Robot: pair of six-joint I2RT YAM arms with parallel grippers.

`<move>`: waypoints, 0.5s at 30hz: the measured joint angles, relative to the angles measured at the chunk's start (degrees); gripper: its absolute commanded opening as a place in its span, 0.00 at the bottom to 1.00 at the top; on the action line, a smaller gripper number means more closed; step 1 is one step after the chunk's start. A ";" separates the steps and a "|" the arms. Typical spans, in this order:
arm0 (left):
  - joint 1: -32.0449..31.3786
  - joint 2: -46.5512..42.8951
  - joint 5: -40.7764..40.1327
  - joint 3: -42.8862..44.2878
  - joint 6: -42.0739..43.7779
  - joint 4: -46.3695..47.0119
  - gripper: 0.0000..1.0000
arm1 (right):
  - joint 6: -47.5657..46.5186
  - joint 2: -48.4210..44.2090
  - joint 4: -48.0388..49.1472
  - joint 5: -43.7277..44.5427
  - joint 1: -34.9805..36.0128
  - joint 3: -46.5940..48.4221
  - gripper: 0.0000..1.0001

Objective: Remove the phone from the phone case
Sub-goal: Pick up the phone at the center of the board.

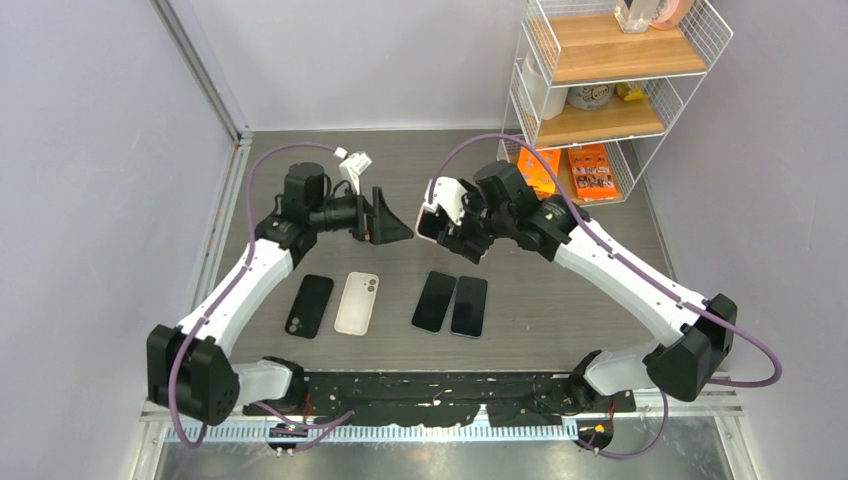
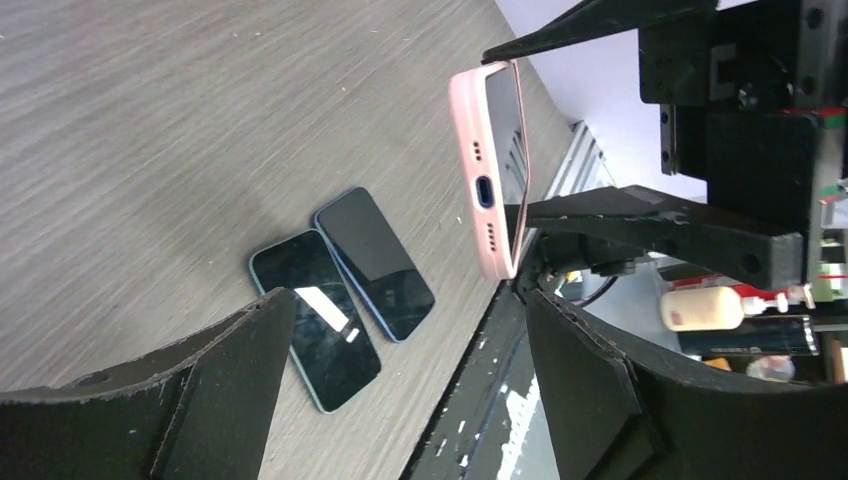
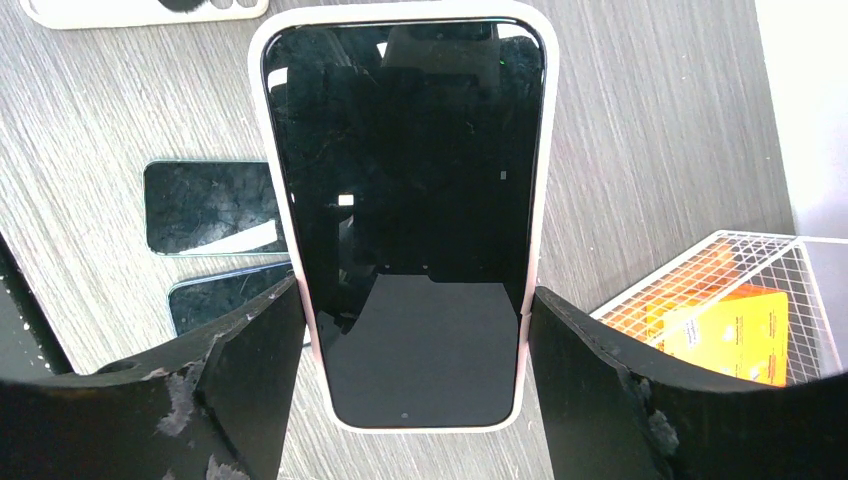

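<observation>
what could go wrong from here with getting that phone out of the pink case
1. The right end effector pinches only the side edges of the pink case, held in the air; a push from the open left end effector might knock it loose onto the two bare phones or the table.
2. That end effector could also scrape the screen of the phone rather than catch the case lip.

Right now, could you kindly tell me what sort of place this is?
Probably a lab robot test cell: plain grey enclosure walls, a white wire shelving rack, and a grey wood-grain tabletop.
</observation>
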 measured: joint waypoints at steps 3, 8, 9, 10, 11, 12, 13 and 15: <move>-1.01 2.78 0.94 1.22 -2.71 0.04 0.88 | 0.66 -0.61 0.48 0.00 0.00 0.00 0.05; -2.60 4.39 2.80 1.42 -6.75 2.49 0.88 | 1.27 -0.66 0.81 0.11 0.28 -0.35 0.05; -2.71 4.48 3.04 1.42 -7.58 3.08 0.88 | 1.27 -0.66 0.85 0.11 0.35 -0.42 0.05; -2.89 4.50 3.23 1.42 -8.24 3.72 0.88 | 1.27 -0.66 0.98 0.11 0.44 -0.52 0.06; -2.97 4.50 3.28 1.46 -8.79 4.15 0.87 | 1.27 -0.66 1.07 0.13 0.57 -0.61 0.05; -3.04 4.55 3.30 1.49 -9.14 4.42 0.85 | 1.27 -0.66 1.16 0.13 0.70 -0.70 0.05; -3.19 4.66 3.28 1.57 -9.62 4.83 0.83 | 1.27 -0.66 1.22 0.13 0.83 -0.83 0.06; -3.45 5.27 3.19 2.03 -10.56 5.33 0.78 | 1.29 -0.66 1.22 0.13 1.20 -0.90 0.05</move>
